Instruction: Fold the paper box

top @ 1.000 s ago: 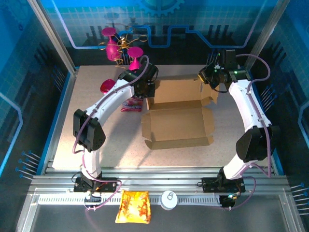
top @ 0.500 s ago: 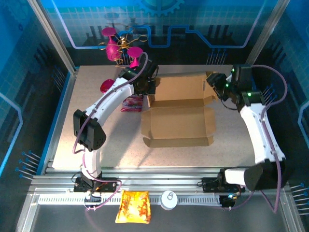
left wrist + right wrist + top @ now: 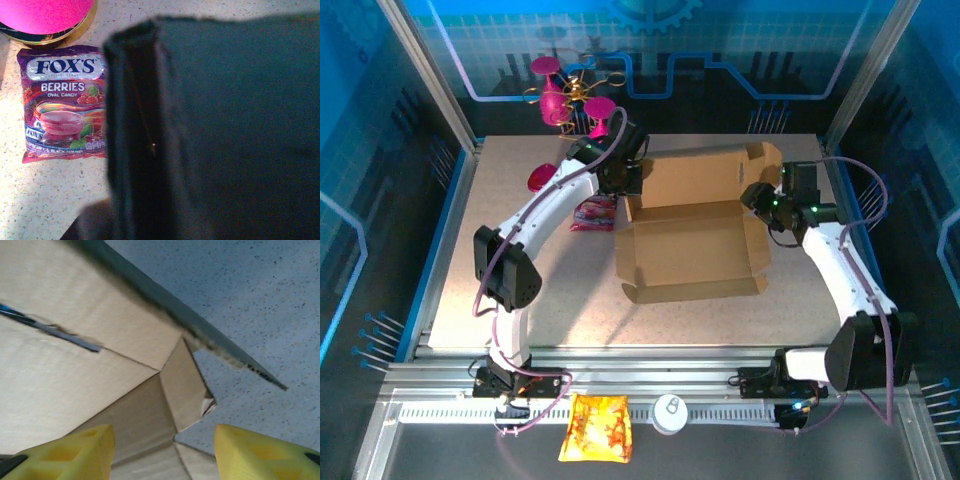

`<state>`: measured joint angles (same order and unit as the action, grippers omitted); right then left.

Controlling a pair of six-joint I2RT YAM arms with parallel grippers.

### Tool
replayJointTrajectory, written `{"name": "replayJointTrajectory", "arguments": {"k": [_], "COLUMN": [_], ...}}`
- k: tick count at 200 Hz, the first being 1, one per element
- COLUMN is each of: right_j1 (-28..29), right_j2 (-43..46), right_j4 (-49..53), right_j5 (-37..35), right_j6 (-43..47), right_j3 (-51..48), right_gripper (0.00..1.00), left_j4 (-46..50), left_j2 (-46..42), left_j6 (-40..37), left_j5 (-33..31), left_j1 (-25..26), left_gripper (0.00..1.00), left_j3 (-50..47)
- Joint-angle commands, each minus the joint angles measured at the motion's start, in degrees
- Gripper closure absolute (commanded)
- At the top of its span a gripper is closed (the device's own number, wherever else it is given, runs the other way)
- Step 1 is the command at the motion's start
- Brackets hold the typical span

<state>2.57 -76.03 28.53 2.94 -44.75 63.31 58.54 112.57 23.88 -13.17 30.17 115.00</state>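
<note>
The brown paper box [image 3: 685,255] lies open in the middle of the table, its back panel [image 3: 705,182] tilted up. My left gripper [image 3: 632,188] sits at the panel's left back corner. In the left wrist view a dark, shadowed surface [image 3: 225,130] blocks the fingers, so their state is hidden. My right gripper [image 3: 758,200] is at the box's right back corner. In the right wrist view my right gripper [image 3: 165,460] is open, its yellow fingertips [image 3: 65,450] wide apart, with the box's corner flap [image 3: 182,385] just ahead of them, untouched.
A pink FOX'S candy packet [image 3: 592,213] [image 3: 62,102] lies just left of the box. A pink round object [image 3: 542,178] and a pink-and-gold toy [image 3: 565,95] stand at the back left. A yellow packet [image 3: 597,428] and a white disc [image 3: 670,412] rest on the front rail.
The right arm swung out to the right, then back in and lower, to the box's right back corner. The back panel's right end leaned back a little. The left arm barely moved.
</note>
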Motion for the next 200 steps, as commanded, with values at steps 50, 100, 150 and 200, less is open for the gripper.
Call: {"name": "replayJointTrajectory", "arguments": {"k": [50, 100, 150, 200], "right_j1": [-0.1, 1.9, 8.2, 16.6], "right_j2": [-3.5, -7.1, -8.2, -10.1], "right_j4": [-2.5, -1.3, 1.5, 4.6], "right_j5": [-1.9, -4.0, -8.9, -18.6], "right_j6": [5.5, 9.2, 13.8, 20.0], "right_j3": [2.8, 6.7, 10.3, 11.1], "right_gripper": [0.59, 0.69, 0.94, 0.96], "left_j4": [1.2, 1.4, 1.2, 1.2], "left_j2": [-0.2, 0.1, 0.1, 1.0], "left_j6": [-0.3, -0.2, 0.5, 1.5], "left_j5": [1.1, 1.3, 1.3, 2.8], "left_j1": [0.0, -0.1, 0.0, -0.3], "left_gripper": [1.00, 1.00, 1.00, 1.00], "left_j3": [2.1, 2.4, 2.1, 3.7]}}
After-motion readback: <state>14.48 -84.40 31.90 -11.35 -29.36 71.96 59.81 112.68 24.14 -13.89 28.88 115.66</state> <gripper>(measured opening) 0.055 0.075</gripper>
